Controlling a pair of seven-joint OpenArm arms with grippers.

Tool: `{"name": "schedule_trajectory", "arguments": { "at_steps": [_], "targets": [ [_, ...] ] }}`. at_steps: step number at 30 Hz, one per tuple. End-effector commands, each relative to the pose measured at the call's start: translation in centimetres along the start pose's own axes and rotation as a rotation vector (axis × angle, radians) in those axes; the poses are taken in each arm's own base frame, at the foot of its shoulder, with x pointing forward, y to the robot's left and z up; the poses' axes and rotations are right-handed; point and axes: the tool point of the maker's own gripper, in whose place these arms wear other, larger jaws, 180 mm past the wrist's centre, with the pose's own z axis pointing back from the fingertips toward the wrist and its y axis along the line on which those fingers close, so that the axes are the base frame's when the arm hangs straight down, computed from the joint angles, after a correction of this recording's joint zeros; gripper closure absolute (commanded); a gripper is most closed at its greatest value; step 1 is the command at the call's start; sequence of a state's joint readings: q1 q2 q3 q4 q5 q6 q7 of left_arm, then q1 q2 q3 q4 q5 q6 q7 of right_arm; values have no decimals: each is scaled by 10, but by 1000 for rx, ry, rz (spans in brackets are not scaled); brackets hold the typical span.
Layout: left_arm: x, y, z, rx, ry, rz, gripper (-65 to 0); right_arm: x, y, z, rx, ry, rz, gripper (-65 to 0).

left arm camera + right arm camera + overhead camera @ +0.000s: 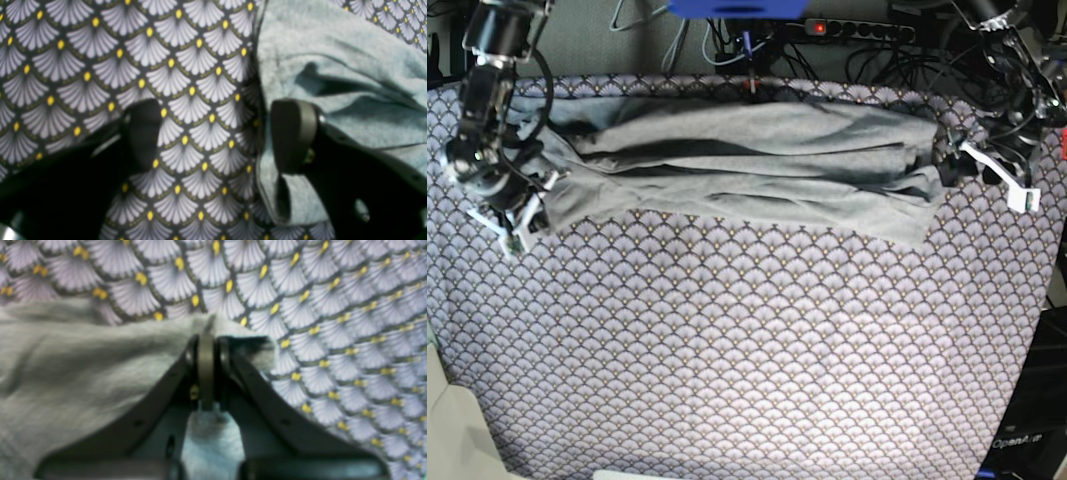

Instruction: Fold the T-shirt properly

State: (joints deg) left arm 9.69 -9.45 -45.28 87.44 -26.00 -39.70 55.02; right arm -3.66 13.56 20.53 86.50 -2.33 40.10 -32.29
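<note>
— Grey T-shirt (pixel 747 165): where's yours lying?
— Stretched in a creased band across the far side of the worktop (pixel 747 360), on the scallop cloth (pixel 133 66).
— Your right claw (pixel 206 340)?
— Clamped on a corner of the shirt.
— And your left claw (pixel 217 133)?
— Spread wide at the shirt's edge, one finger (pixel 293 133) above fabric

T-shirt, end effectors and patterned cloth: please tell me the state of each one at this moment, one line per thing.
T-shirt: bunched into a long wrinkled band across the far side of the table, not neatly folded.
Left end effector: open, one finger above the shirt's edge, the other over the cloth.
Right end effector: shut on the T-shirt's edge.
Scallop-patterned cloth: spread flat under the shirt.
</note>
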Motion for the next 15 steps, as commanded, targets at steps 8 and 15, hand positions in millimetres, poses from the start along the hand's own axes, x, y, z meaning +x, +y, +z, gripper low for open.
{"name": "schedule_trajectory", "arguments": {
  "at_steps": [8,15],
  "targets": [
    [16,3,5,3,-45,-26,-500,29,23,65,-48,-133,135,0],
    [16,6,6,10,-40,-30,-500,0,46,86,1,-129,143,0]
  ]
}}
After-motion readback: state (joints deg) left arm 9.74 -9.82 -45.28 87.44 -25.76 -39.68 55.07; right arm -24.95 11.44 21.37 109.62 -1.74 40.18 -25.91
